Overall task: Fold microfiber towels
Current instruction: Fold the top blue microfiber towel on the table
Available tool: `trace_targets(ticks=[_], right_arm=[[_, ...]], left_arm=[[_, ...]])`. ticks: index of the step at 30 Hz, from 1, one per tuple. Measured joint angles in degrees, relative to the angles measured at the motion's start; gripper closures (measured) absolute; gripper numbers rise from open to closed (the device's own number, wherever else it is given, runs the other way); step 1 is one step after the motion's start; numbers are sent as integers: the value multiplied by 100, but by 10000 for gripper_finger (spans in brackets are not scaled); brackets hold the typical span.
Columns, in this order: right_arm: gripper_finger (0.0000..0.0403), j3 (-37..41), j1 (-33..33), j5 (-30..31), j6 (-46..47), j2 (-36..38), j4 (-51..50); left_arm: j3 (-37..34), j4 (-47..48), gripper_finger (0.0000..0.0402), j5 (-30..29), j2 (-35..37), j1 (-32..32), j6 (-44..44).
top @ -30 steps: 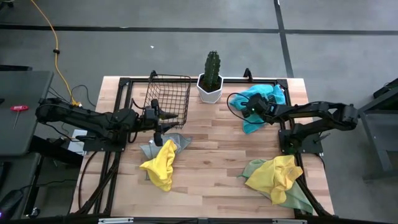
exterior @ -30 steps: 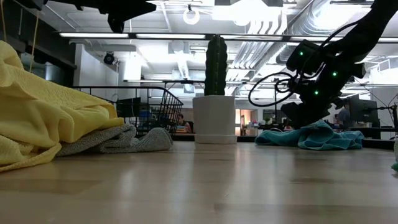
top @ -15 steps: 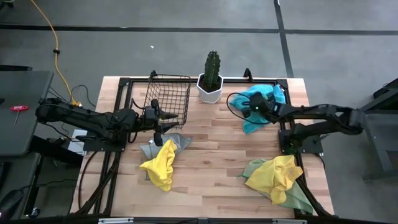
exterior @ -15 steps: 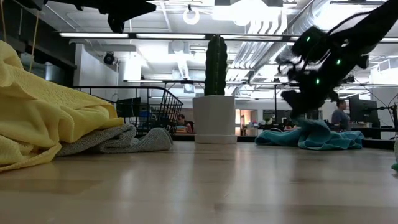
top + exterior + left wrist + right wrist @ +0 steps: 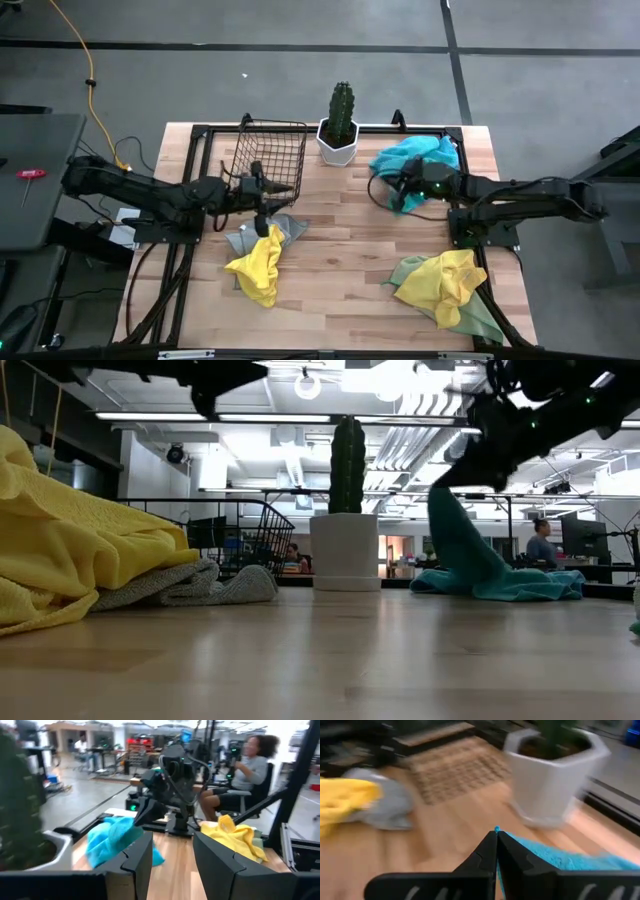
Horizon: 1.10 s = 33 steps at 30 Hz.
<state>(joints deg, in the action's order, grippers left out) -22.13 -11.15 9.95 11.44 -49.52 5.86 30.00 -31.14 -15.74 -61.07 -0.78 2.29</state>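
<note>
A turquoise towel (image 5: 418,158) lies at the table's far right, with one part pulled up by my right gripper (image 5: 393,186), which is shut on it. In the low view it hangs as a sheet (image 5: 455,535). My left gripper (image 5: 172,862) is open and holds nothing. It hovers over a grey towel (image 5: 287,228) at the centre left. A yellow towel (image 5: 258,266) lies partly on top of the grey one. Another yellow towel (image 5: 448,278) rests on a pale green one (image 5: 478,318) at the near right. My right gripper pinches a small bit of the turquoise towel's edge (image 5: 496,828) between its fingertips. The fingers come from the table's right, slanting slightly down. The towel hangs below them in a slanting sheet, and its lower part (image 5: 520,582) still lies heaped on the table.
A wire basket (image 5: 271,150) stands at the far left, just behind my left gripper. A cactus in a white pot (image 5: 340,140) stands at the far middle, between the basket and the turquoise towel. Bare wood lies in the table's middle (image 5: 345,240). A seated person (image 5: 247,767) is beyond the table.
My right gripper has shut on the turquoise towel, tipped up from pointing steeply down to nearly level, and risen toward the table's middle. One part of the towel is drawn up into a hanging sheet while the rest stays on the table. My left gripper has edged toward the middle.
</note>
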Motion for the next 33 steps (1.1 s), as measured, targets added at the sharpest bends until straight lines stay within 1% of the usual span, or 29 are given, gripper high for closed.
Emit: trace_targets(ticks=[3,8,13,16,21,26,30,33], right_arm=[[402,0,259,-352,-100,-230,599],[403,0,519,-987,-79,-583,1305],[403,0,751,-1261,156,-936,1668],[403,0,961,-1352,251,-1142,1881],[403,0,1276,-1357,267,-1445,2234],[403,0,1417,-1361,330,-1770,2601],[403,0,1433,-1369,388,-1982,2712],[403,0,1433,-1478,418,-2091,2794]], left_arm=[[162,-411,270,192,-647,-4,-315],[907,-228,270,182,-1712,-3,-562],[1684,204,270,172,-2759,0,-873],[2023,227,270,119,-3307,0,-1094],[2400,124,270,-6,-3940,0,-1505],[2703,117,270,-164,-4439,0,-1837],[2899,108,270,-167,-4695,0,-2003],[2931,114,270,-167,-4722,0,-2005]])
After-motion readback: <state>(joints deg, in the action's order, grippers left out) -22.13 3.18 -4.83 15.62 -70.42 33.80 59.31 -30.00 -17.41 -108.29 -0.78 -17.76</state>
